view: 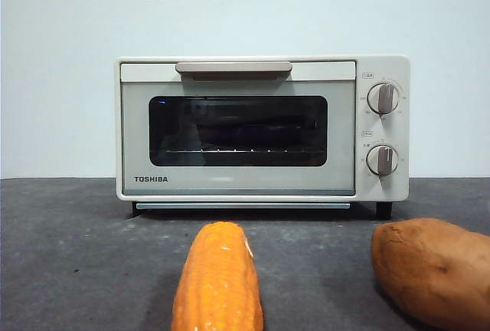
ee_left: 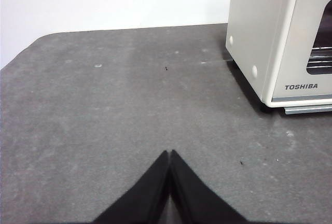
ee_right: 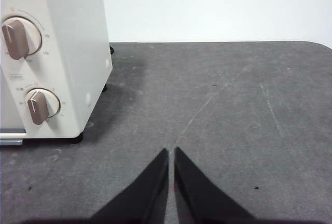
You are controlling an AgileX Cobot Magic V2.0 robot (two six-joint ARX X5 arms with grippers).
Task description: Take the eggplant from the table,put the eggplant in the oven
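1 oven (view: 237, 128) w/ door shut, 1 bar handle (view: 233, 67) across the door top, 2 knobs (view: 382, 98) stacked on its right side. 1 corn cob (view: 218, 281) and 1 sweet potato (view: 432, 268) on the table (view: 69, 254), both in front of the oven, well apart from each other.

Eggplant: 1 dimly in sight on the rack in the oven, but its heading and long axis can't be told. The corn cob's long axis runs toward the oven door, near end cut off by the front view's lower edge. The sweet potato lies crosswise, off to the right.

Through the dark glass the wire rack (view: 245, 149) and a dark purple shape on it show; the rest too dim to read.

Left gripper (ee_left: 170, 154): jaws pressed together, nothing btwn them, over bare table beside the oven's left corner. Right gripper (ee_right: 171, 151): jaws pressed together too, holding nothing, over bare table beside the oven's knob side.
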